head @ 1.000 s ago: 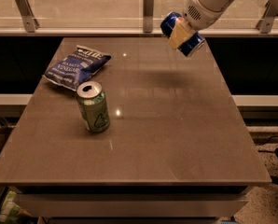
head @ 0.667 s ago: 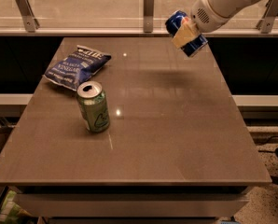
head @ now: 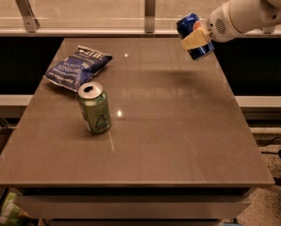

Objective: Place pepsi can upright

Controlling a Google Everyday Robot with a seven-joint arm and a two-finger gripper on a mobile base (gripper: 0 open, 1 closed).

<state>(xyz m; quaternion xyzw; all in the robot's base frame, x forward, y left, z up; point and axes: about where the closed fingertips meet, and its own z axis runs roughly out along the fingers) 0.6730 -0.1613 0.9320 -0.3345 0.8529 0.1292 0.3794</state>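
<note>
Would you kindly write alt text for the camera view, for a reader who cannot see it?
The robot's pincer holds the pepsi can tilted in the air above the far right corner of a brown table. On the table's left side a green can stands upright, with a blue chip bag lying behind it.

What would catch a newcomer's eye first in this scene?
First, the gripper above the far right corner of the table, clamped on the pepsi can and holding it tilted in the air. Next, the green can standing upright on the left half, with the blue chip bag lying behind it.
</note>
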